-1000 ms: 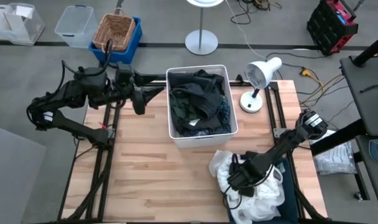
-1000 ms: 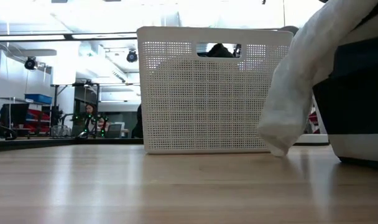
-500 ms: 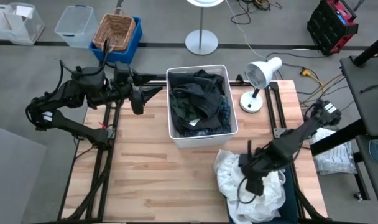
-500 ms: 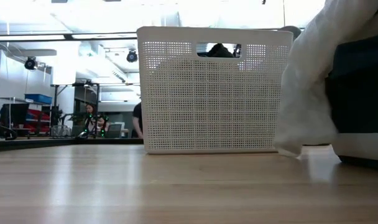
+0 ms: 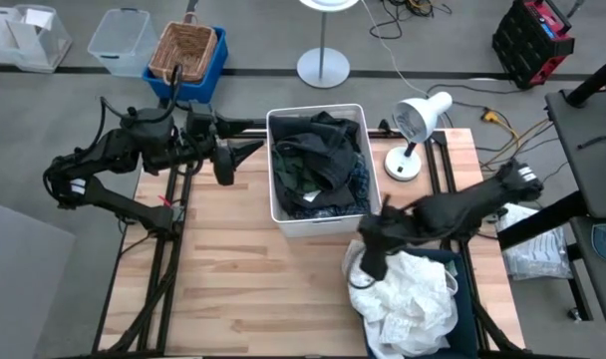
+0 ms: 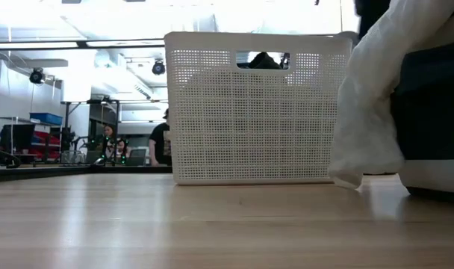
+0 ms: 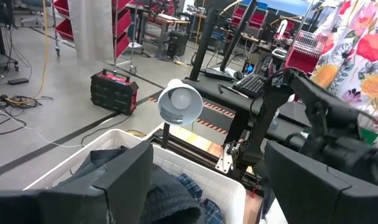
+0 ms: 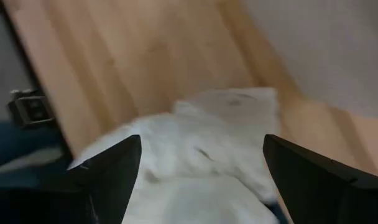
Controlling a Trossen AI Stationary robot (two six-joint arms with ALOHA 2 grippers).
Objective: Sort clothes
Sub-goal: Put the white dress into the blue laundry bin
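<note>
Dark clothes fill the white bin at the table's far middle. White clothes are heaped in the dark blue bin at the near right. One white garment hangs over that bin's wall, its lower end at the tabletop. My right gripper hovers open over the left edge of the white heap, with nothing between its fingers. My left gripper waits open high over the table's far left part, pointing at the white bin.
A white desk lamp stands at the far right, just right of the white bin. Bare wood lies on the table's left and near middle. Off the table sit a wicker basket in a blue crate and a person far behind.
My right gripper has let go of the white garment, risen, and swung toward the table's far edge and left, toward the white bin. The white garment has settled on the heap; its hanging end has shifted toward the blue bin and now stays still.
</note>
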